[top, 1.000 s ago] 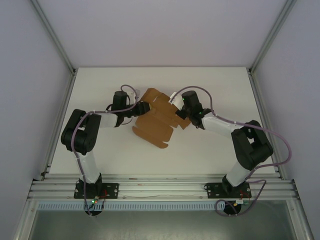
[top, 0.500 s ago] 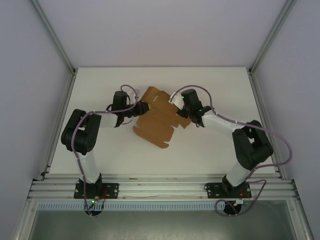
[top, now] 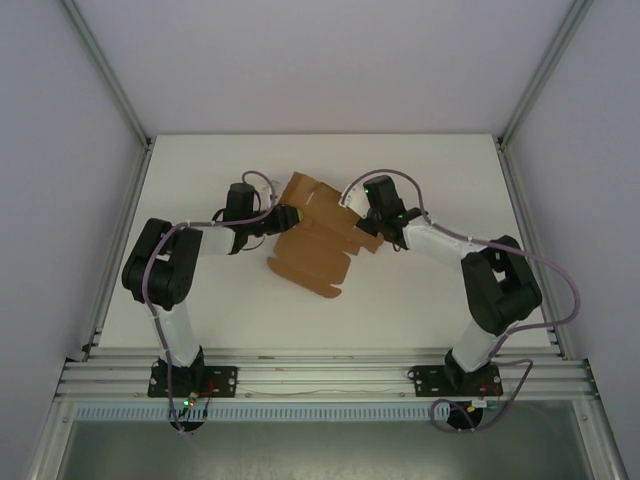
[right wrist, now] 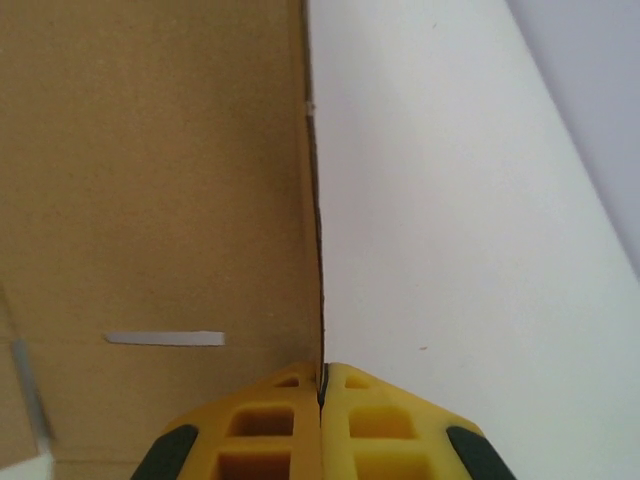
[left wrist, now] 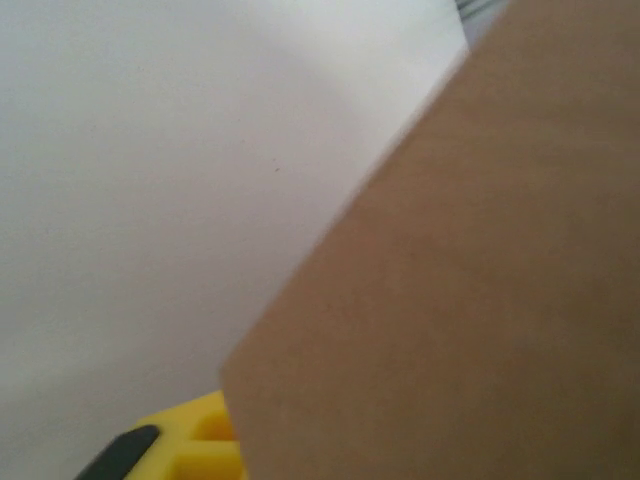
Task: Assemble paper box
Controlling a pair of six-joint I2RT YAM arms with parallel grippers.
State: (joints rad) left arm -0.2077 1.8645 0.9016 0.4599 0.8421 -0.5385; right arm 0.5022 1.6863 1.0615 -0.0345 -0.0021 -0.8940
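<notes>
Paper box (top: pixel 310 250) between the arms: right gripper (right wrist: pixel 322 378) pinching its edge.
I see the unfolded sheet mid-way across the table (top: pixel 430 180), its long axis running far to near, slightly skewed. The right gripper's fingers are pressed together on the right-hand edge. The left gripper (top: pixel 287 216) sits at the opposite edge, equally near, and I cannot tell its opening. No legible writing or labels.

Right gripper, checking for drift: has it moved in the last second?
Yes: the right gripper shifted slightly toward the table's far edge, pinching the paper box.
</notes>
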